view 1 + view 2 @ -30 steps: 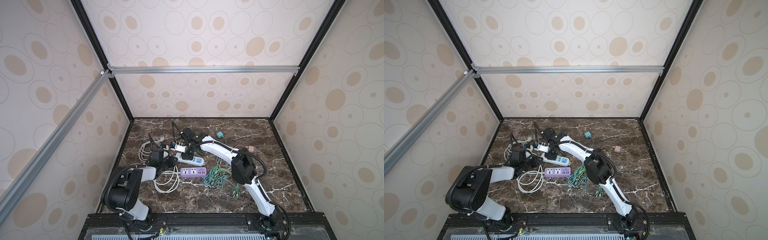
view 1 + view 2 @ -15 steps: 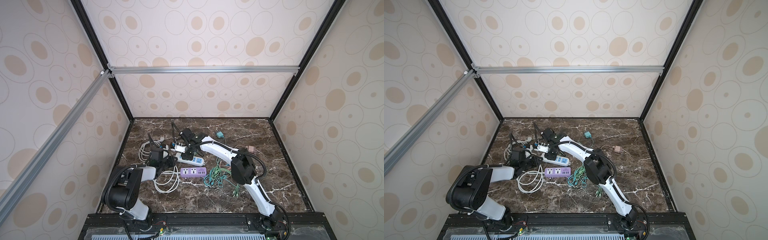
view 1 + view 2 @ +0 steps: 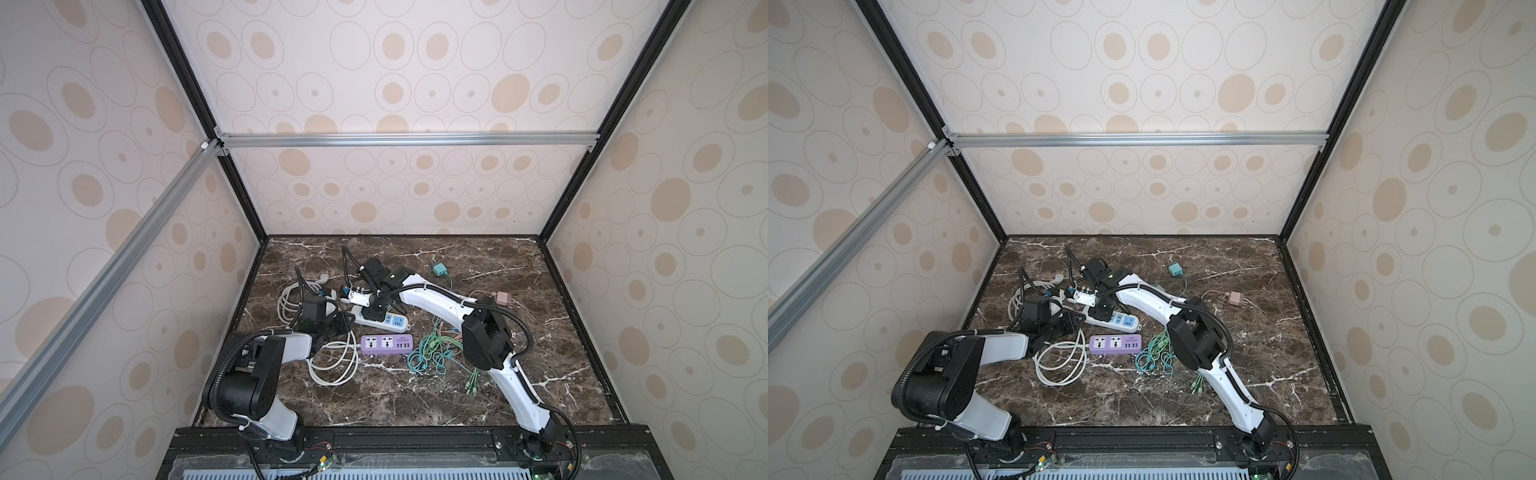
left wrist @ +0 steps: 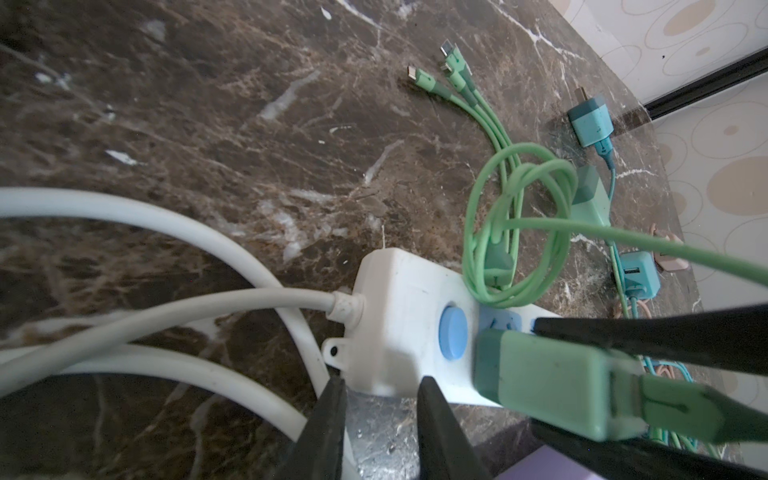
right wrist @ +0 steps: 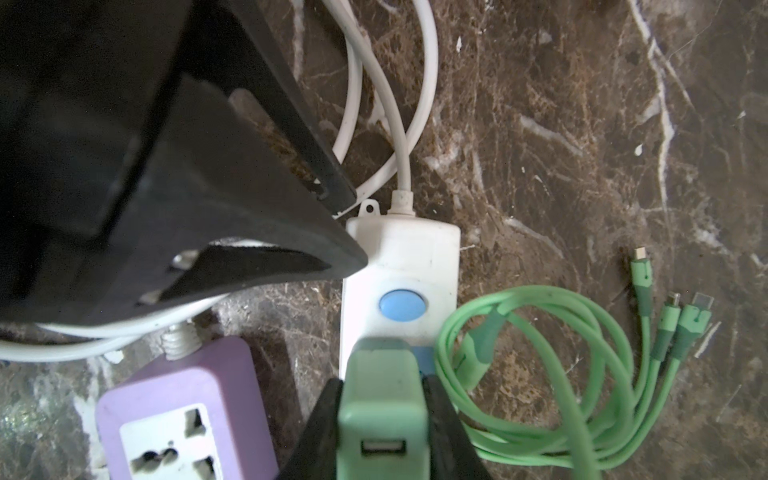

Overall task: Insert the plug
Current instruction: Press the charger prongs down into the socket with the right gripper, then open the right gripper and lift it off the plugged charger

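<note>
1. Two arms work from the near edge of the marble desk [image 3: 415,399]. The left arm [image 3: 249,374] is folded low on its side, and the right arm [image 3: 486,336] reaches across the middle.
2. Nearest to the bases I see a loose coil of white cord [image 3: 330,383]. Just past it a purple power strip [image 3: 386,344] lies flat with its sockets up, and a tangle of green and teal cables [image 3: 432,353] lies just beside its right end.
3. Further out, the left gripper [image 4: 380,386] is down at the cord end of the white power strip [image 4: 399,299]. Its jaws stand a little apart with nothing between them, and their tips are against the strip's long side near the small mounting tab.
4. The right gripper [image 5: 382,390] comes down over the same strip. Its jaws are clenched on the green charger plug [image 5: 382,399], one on each flank, and the plug's USB port faces the wrist camera.
5. The plug's nose sits at the first blue socket, just beside the round blue switch [image 5: 403,305]. Its pins are hidden, so I cannot tell whether they are seated.
6. Farthest out, a teal adapter [image 3: 438,270] and a pink adapter [image 3: 503,298] lie well apart from the strip, toward the back right.
</note>
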Available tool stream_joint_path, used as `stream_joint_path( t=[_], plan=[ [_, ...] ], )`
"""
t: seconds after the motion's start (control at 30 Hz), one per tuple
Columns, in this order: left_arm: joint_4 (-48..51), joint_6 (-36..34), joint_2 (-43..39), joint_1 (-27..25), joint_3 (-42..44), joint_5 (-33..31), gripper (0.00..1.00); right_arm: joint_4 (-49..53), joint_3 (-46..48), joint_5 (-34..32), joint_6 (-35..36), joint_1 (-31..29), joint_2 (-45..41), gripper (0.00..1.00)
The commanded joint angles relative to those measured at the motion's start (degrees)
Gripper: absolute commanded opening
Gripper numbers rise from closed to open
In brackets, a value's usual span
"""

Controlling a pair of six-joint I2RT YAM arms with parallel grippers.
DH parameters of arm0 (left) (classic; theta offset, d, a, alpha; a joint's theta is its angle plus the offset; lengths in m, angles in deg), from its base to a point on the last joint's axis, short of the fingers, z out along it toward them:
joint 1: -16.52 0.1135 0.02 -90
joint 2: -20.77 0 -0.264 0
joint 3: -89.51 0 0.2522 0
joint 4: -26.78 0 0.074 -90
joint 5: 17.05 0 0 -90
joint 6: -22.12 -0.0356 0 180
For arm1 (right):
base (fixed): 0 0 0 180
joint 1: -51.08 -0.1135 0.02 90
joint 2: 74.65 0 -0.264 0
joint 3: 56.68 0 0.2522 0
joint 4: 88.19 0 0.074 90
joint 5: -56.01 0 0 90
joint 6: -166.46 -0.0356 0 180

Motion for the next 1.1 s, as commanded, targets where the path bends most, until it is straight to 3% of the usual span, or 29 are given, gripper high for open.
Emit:
stream_joint_path(
  t=[0.0, 0.13, 0.33, 0.7, 1.07],
  plan=[
    [0.48, 0.68, -2.62, 0.75, -0.14, 0.3, 0.31, 2.15, 3.84, -4.84, 0.26, 0.52, 3.93, 0.0],
    [2.51, 0.77, -5.49, 0.89, -0.07, -0.43, 0.32, 0.56, 5.1, -3.54, -1.22, 0.54, 2.15, 0.0],
    [6.75, 0.11, -10.79, 1.15, -0.06, -2.51, 0.36, -1.7, 6.36, -1.41, -3.74, 0.53, -1.29, 0.08],
    [11.92, -0.02, -16.41, 1.59, 0.74, -4.05, 0.43, -3.45, 7.68, 1.63, -6.78, 0.52, -7.03, 0.35],
    [16.13, -0.89, -20.99, 1.75, -1.1, -4.75, 0.53, -6.1, 13.89, 2.94, -8.78, 0.57, -13.16, 0.51]
  ],
)
